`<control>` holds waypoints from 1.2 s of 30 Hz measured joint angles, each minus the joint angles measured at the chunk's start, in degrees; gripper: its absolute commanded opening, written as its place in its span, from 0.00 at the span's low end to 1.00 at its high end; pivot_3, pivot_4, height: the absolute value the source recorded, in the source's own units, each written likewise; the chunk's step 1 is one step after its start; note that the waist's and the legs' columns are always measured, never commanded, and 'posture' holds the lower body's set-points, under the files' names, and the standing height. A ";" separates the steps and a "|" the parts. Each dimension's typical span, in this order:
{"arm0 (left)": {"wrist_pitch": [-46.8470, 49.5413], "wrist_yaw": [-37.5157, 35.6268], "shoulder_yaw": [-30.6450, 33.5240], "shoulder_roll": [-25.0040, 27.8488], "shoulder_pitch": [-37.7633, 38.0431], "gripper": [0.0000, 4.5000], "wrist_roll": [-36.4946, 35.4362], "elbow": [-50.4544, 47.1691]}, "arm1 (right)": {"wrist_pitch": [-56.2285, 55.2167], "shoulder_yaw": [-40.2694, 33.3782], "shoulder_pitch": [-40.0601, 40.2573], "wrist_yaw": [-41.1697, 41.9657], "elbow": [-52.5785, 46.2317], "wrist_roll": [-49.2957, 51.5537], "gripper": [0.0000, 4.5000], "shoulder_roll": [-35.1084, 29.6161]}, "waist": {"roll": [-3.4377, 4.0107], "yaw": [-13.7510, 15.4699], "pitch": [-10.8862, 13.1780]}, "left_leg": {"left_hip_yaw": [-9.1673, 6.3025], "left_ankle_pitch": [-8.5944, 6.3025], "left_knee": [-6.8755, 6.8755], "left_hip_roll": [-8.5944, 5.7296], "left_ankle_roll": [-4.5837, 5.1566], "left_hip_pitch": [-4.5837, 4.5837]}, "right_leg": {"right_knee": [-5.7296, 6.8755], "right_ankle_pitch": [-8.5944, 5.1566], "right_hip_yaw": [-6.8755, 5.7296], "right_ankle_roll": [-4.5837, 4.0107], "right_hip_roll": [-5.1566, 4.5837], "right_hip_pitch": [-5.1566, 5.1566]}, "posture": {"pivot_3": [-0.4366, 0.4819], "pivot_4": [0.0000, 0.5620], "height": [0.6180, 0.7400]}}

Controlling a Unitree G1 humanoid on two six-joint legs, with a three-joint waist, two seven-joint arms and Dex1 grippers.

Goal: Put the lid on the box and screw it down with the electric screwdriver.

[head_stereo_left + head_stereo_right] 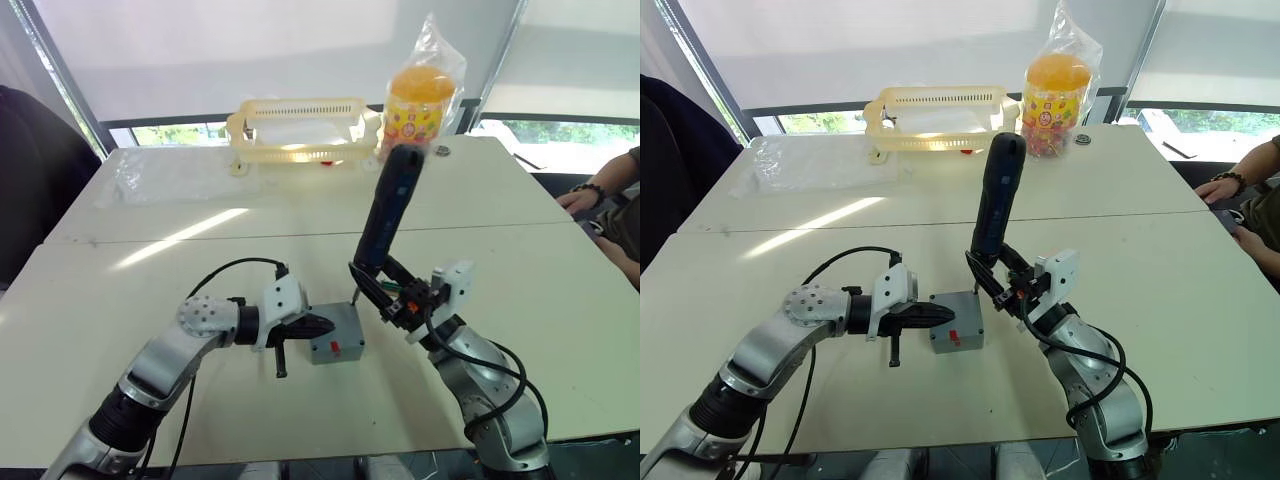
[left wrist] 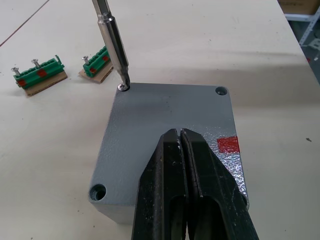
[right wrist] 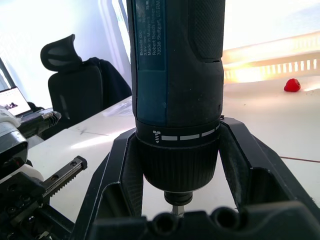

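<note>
The grey box, red mark on its side, stands near the table's front edge with the grey lid seated on top. My left gripper is shut, its tips resting on the lid's top. A screw sits in one lid corner; two other corner holes that show are empty. The electric screwdriver stands tilted over the box with its metal bit in that screw. My right gripper is shut on the electric screwdriver, its fingers clamping the lower barrel.
Two green terminal blocks with spare screws lie beside the box. At the table's far side are a yellow basket, a bagged orange jar and a clear plastic bag. A person's hand rests at the right edge.
</note>
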 measured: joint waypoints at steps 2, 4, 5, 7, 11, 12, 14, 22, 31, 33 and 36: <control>0.00 0.03 0.00 0.00 0.02 0.01 0.00 0.00 | 0.00 -0.09 0.00 0.00 0.00 0.04 0.39 0.10 | 0.00 0.00 0.00 | 0.00 0.00 0.00 0.00 0.00 0.00 | 0.00 0.00 0.00 0.00 0.00 0.00 | 0.48 0.27 1.00; 0.00 0.06 0.00 0.00 0.05 0.01 0.00 -0.02 | 0.00 -0.10 0.00 0.01 0.00 0.05 0.39 0.14 | 0.01 0.00 -0.01 | 0.00 0.00 0.00 0.00 0.00 0.01 | 0.00 0.00 0.00 0.00 0.00 0.01 | 0.48 0.27 1.00; 0.00 0.09 0.00 0.00 0.09 0.01 -0.01 -0.04 | 0.00 -0.10 0.00 0.02 0.00 0.05 0.39 0.14 | 0.00 0.00 -0.01 | 0.00 0.00 0.00 0.00 0.00 0.01 | 0.00 0.00 0.00 0.00 0.00 0.01 | 0.48 0.27 1.00; -0.01 0.12 0.01 0.00 0.13 0.01 -0.01 -0.08 | 0.00 -0.11 0.00 0.07 0.00 0.05 0.39 0.14 | 0.01 0.00 -0.01 | 0.00 0.00 0.00 0.00 0.00 0.01 | 0.00 0.00 0.00 0.00 0.00 0.01 | 0.48 0.27 1.00; -0.01 0.15 0.00 0.00 0.24 0.01 -0.01 -0.19 | 0.00 -0.10 -0.06 0.22 0.00 0.06 0.39 0.16 | 0.01 0.00 -0.01 | 0.00 0.00 0.00 0.00 0.00 0.02 | 0.00 0.00 0.00 0.00 0.00 0.02 | 0.48 0.27 1.00; 0.00 0.16 0.00 0.00 0.25 0.01 -0.01 -0.21 | 0.00 -0.09 -0.10 0.30 0.00 0.05 0.39 0.19 | 0.01 0.00 -0.01 | 0.00 0.00 0.00 0.00 0.00 0.02 | 0.00 0.00 0.00 0.00 0.00 0.02 | 0.48 0.27 1.00; 0.00 0.17 0.01 0.00 0.27 0.01 0.00 -0.23 | 0.00 -0.08 -0.18 0.41 0.00 0.05 0.39 0.26 | 0.01 0.00 -0.01 | 0.00 0.00 0.00 0.00 0.00 0.02 | 0.00 0.00 0.00 0.00 0.00 0.02 | 0.48 0.27 1.00; 0.00 0.18 0.00 0.00 0.29 0.01 -0.01 -0.25 | 0.00 -0.06 -0.27 0.44 0.01 0.06 0.39 0.43 | 0.01 0.00 -0.02 | 0.00 0.00 0.00 0.00 0.00 0.02 | 0.00 0.00 0.00 0.00 0.00 0.02 | 0.48 0.27 1.00; 0.03 0.23 0.00 -0.01 0.29 0.01 -0.01 -0.22 | -0.81 0.00 -0.27 0.86 1.13 -0.08 0.39 0.47 | 0.01 -0.01 -0.03 | 0.00 0.00 0.00 0.00 0.00 0.04 | 0.00 0.00 0.00 0.00 0.00 0.04 | 0.48 0.27 1.00; 0.04 0.24 0.00 -0.01 0.29 0.01 -0.01 -0.22 | -1.03 0.00 -0.28 0.99 1.31 -0.10 0.39 0.48 | 0.01 -0.01 -0.04 | 0.00 0.00 0.00 0.00 0.00 0.05 | 0.00 0.00 0.00 0.00 0.00 0.05 | 0.48 0.27 1.00; 0.06 0.25 0.00 -0.01 0.29 0.01 0.00 -0.18 | -1.28 0.00 -0.77 1.09 1.87 -0.11 0.39 0.49 | 0.01 -0.02 -0.04 | 0.00 0.00 0.00 0.00 0.00 0.07 | 0.00 0.00 0.00 0.00 0.00 0.07 | 0.48 0.27 1.00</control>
